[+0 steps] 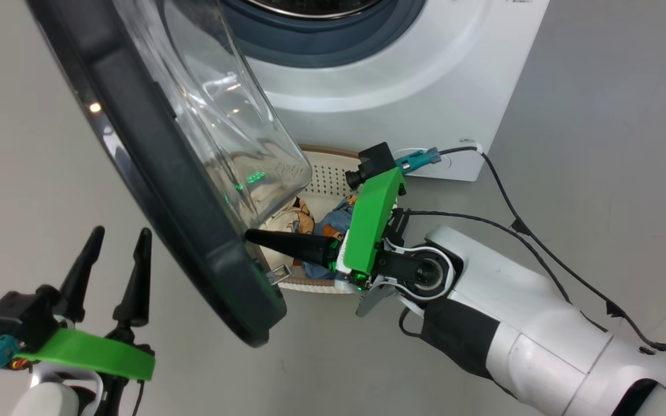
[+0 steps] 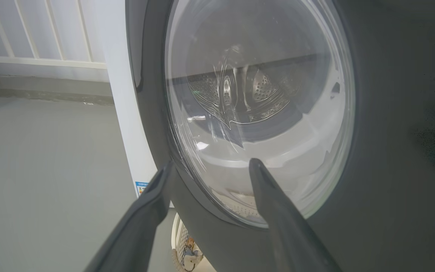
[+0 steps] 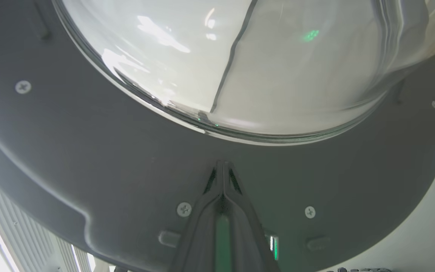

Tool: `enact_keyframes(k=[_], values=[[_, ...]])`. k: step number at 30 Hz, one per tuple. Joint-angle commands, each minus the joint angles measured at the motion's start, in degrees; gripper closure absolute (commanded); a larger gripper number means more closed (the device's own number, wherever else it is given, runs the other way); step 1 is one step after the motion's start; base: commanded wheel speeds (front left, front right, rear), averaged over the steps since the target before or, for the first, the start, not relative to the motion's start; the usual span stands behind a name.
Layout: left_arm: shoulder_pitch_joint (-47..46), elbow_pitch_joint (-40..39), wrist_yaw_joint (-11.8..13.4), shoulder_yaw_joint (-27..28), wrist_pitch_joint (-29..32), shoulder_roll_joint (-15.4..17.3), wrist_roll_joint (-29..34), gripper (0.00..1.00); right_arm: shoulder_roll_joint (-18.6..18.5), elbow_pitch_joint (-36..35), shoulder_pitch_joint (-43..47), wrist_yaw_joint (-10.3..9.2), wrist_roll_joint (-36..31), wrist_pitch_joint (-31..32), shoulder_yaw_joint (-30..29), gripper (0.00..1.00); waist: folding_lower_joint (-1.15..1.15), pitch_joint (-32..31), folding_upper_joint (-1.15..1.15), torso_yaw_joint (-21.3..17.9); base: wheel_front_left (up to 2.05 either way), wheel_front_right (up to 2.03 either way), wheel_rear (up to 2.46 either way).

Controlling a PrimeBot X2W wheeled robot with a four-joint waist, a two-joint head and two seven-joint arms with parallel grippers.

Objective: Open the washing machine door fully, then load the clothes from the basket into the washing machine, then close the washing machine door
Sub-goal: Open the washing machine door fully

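Note:
The washing machine door (image 1: 182, 190) stands partly open and is seen edge-on, its glass bulge (image 1: 223, 115) facing the washing machine (image 1: 414, 98). My right gripper (image 1: 249, 236) is shut, its joined tips touching the door's dark inner ring (image 3: 89, 151) just below the glass (image 3: 240, 56); the right gripper's tips (image 3: 223, 165) hold nothing. My left gripper (image 1: 118, 238) is open at the lower left, outside the door. Its fingers (image 2: 257, 170) frame the lower edge of the door's outer window (image 2: 259, 94). The basket (image 1: 324, 176) sits behind the door with the clothes (image 1: 336, 219) inside.
Black cables (image 1: 541, 248) run above the grey floor from my right gripper and its camera back along my right arm. My right forearm (image 1: 512, 312) reaches in from the lower right. A white railing (image 2: 32, 60) stands beyond the machine's side. The basket's end (image 2: 179, 238) shows under the door.

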Motion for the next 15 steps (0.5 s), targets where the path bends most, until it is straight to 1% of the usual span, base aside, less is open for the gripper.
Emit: enact_keyframes(k=[1,5,9,13,15], values=[[-0.39,-0.87,-0.14,2.50,-0.37,1.93,0.54,0.00,1.30,-1.90,0.86,0.10,0.84,-0.87,0.24,1.00,0.00,-0.30,0.00,-0.21,0.00,0.00,0.00],[0.02,-0.75,-0.14,3.09,-0.37,1.96,0.98,0.00,-1.30,-4.33,1.13,0.10,3.44,-4.13,2.11,1.00,0.00,-1.33,0.00,-0.80,0.00,0.00,0.00],[0.67,-0.68,-0.14,3.61,-0.37,1.92,1.55,0.00,-4.99,-7.87,1.88,0.10,5.90,-8.78,3.51,1.00,0.00,-2.69,0.00,-1.65,0.00,0.00,0.00],[1.34,-0.97,-0.14,4.11,-0.37,1.90,2.07,0.00,-9.67,-12.53,2.93,0.10,7.80,-15.53,3.87,1.00,0.00,-3.94,0.00,-2.77,0.00,0.00,0.00],[1.76,-1.14,-0.14,4.47,-0.37,1.79,2.31,0.00,-12.35,-14.66,3.56,0.10,7.86,-19.97,4.16,1.00,0.00,-4.56,0.00,-3.41,0.00,0.00,0.00]])
